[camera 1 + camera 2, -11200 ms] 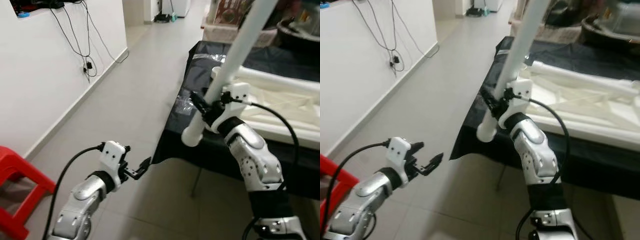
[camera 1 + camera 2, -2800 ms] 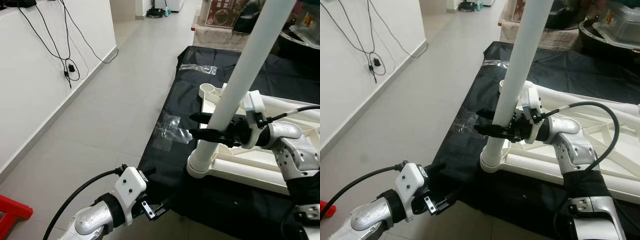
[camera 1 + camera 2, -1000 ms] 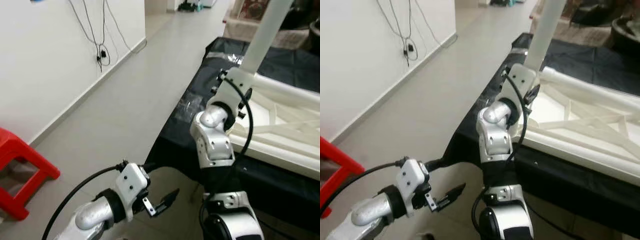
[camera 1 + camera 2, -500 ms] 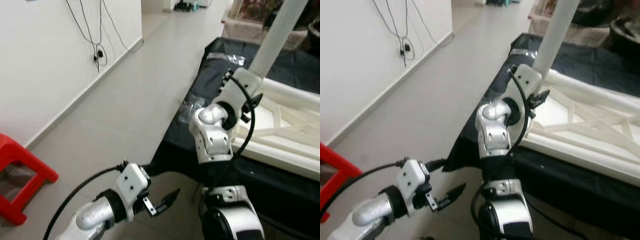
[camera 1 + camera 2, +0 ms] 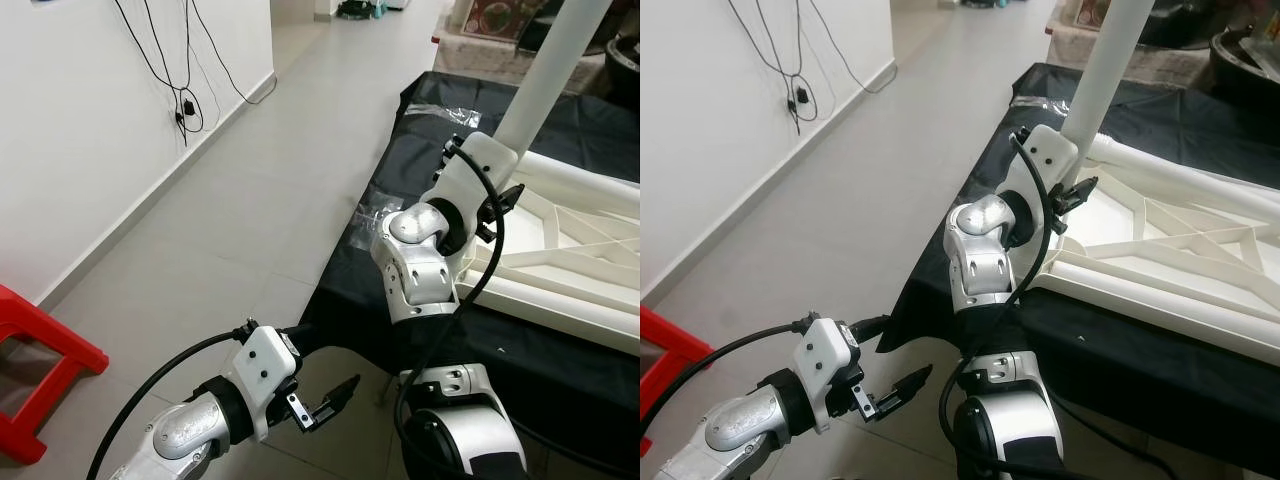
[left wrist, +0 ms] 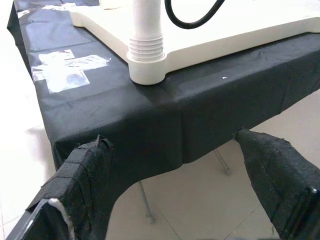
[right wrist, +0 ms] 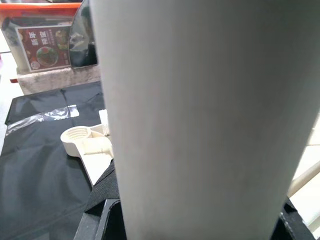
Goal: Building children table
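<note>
A black-draped work table [image 5: 370,262] stands at the right of the tiled floor [image 5: 230,200]; one is in view. On it lies one cream plastic tabletop [image 5: 1200,250], underside up, its ribs and braces exposed, with a near corner close to the cloth's edge.

One white table leg [image 5: 545,85] rises from that near corner socket, leaning slightly away from the robot. The left wrist view shows its ribbed collar [image 6: 146,47] seated in the round socket. A second, empty threaded socket [image 7: 80,136] shows at another corner in the right wrist view.

The right arm [image 5: 425,255] is folded sharply, elbow forward and forearm raised toward the leg. The right gripper [image 5: 1080,190] sits against the leg just above the tabletop. In the right wrist view the leg lies immediately ahead of the fingers; whether they clasp it cannot be told.

The left arm [image 5: 190,430] extends low and forward over the floor, short of the table's corner. The left gripper [image 5: 330,400] holds nothing, its two fingers [image 6: 85,170] spread wide.

One red plastic stool [image 5: 40,360] stands by the white wall [image 5: 90,120]. Several black cables [image 5: 185,70] hang down that wall. Pieces of clear plastic wrap [image 5: 445,88] lie on the black cloth.
</note>
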### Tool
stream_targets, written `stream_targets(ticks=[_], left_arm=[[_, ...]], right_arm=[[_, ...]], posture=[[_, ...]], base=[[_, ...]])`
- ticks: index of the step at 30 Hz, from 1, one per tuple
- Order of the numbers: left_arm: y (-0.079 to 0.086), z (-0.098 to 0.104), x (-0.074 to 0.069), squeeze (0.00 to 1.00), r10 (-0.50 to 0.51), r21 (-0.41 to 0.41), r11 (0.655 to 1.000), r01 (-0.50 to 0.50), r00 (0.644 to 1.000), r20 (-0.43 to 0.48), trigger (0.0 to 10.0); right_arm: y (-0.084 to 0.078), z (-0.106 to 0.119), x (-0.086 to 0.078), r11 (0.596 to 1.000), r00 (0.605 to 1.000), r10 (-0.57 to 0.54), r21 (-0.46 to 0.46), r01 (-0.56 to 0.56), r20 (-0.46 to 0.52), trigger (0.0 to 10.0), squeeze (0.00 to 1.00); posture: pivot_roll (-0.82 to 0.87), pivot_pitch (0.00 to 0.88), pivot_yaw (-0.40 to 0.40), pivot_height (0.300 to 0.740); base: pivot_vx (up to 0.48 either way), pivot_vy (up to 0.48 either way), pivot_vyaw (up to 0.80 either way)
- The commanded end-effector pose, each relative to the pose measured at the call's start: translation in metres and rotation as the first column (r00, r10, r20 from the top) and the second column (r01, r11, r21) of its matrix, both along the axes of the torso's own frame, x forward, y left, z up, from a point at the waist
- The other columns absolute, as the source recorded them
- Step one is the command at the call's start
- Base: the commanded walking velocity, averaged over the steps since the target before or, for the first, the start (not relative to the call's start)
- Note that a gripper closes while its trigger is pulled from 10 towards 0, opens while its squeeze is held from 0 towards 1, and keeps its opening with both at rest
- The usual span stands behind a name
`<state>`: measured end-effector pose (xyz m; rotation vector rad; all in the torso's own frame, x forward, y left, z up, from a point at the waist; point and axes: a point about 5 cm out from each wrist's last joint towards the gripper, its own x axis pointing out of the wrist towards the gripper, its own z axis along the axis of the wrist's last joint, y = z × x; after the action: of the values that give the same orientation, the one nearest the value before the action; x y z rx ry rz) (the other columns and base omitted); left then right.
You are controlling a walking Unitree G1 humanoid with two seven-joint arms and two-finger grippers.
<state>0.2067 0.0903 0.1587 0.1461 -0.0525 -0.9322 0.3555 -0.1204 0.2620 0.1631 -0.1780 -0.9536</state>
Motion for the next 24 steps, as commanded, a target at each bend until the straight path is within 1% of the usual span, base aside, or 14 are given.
stream_targets(ticks=[1, 6, 12, 13, 15, 16, 17, 18, 19, 24], left_arm=[[0.0006, -0.0049, -0.0002, 0.00, -0.001, 0.012, 1.000, 0.001, 1.000, -0.012, 10.0], [0.0008, -0.0051, 0.0004, 0.00, 0.000, 0.015, 1.000, 0.000, 1.000, -0.012, 10.0], [0.0008, -0.0053, 0.0004, 0.00, 0.000, 0.015, 1.000, 0.000, 1.000, -0.014, 10.0], [0.0006, -0.0055, 0.0004, 0.00, -0.001, 0.015, 1.000, 0.001, 1.000, -0.014, 10.0], [0.0006, -0.0055, 0.0004, 0.00, -0.001, 0.015, 1.000, 0.001, 1.000, -0.014, 10.0], [0.0004, -0.0054, 0.0007, 0.00, -0.001, 0.015, 1.000, 0.001, 1.000, -0.014, 10.0], [0.0004, -0.0054, 0.0007, 0.00, -0.001, 0.015, 1.000, 0.001, 1.000, -0.014, 10.0], [0.0005, -0.0055, 0.0008, 0.00, -0.002, 0.015, 1.000, 0.002, 1.000, -0.014, 10.0], [0.0006, -0.0055, 0.0008, 0.00, -0.001, 0.015, 1.000, 0.001, 1.000, -0.014, 10.0], [0.0011, -0.0059, 0.0004, 0.00, 0.000, 0.017, 1.000, 0.000, 1.000, -0.016, 10.0]], right_arm=[[0.0142, -0.0274, 0.0004, 0.994, 0.992, 0.058, 0.102, -0.047, -0.112, 10.0, 0.00], [0.0180, -0.0297, 0.0017, 0.991, 0.988, 0.100, 0.095, -0.089, -0.116, 10.0, 0.00], [0.0176, -0.0300, 0.0021, 0.991, 0.988, 0.109, 0.096, -0.098, -0.111, 10.0, 0.00], [0.0172, -0.0296, 0.0025, 0.990, 0.988, 0.114, 0.090, -0.105, -0.106, 10.0, 0.12], [0.0172, -0.0296, 0.0025, 0.990, 0.988, 0.114, 0.090, -0.105, -0.106, 10.0, 0.12], [0.0171, -0.0292, 0.0027, 0.990, 0.988, 0.117, 0.087, -0.108, -0.104, 10.0, 0.81], [0.0171, -0.0292, 0.0027, 0.990, 0.988, 0.117, 0.087, -0.108, -0.104, 10.0, 0.81], [0.0177, -0.0291, 0.0032, 0.989, 0.987, 0.129, 0.089, -0.120, -0.099, 10.0, 1.00], [0.0192, -0.0279, 0.0037, 0.987, 0.986, 0.141, 0.085, -0.133, -0.090, 10.0, 1.00], [0.0211, -0.0254, 0.0034, 0.988, 0.987, 0.138, 0.075, -0.132, -0.080, 10.0, 1.00]], posture=[[0.11, 0.156, -0.018, 0.740], [0.11, 0.160, -0.018, 0.740], [0.11, 0.161, -0.016, 0.740], [0.11, 0.160, -0.016, 0.740], [0.11, 0.160, -0.016, 0.740], [0.11, 0.163, -0.018, 0.740], [0.11, 0.163, -0.018, 0.740], [0.11, 0.164, -0.017, 0.740], [0.11, 0.166, -0.017, 0.740], [0.11, 0.166, -0.016, 0.740]], base=[[0.000, 0.000, 0.00], [0.000, 0.000, 0.00], [0.000, 0.000, 0.00], [0.000, 0.000, 0.00], [0.000, 0.000, 0.00], [0.000, 0.000, 0.00], [0.000, 0.000, 0.00], [0.000, 0.000, 0.00], [0.000, 0.000, 0.00], [0.000, 0.000, 0.00]])
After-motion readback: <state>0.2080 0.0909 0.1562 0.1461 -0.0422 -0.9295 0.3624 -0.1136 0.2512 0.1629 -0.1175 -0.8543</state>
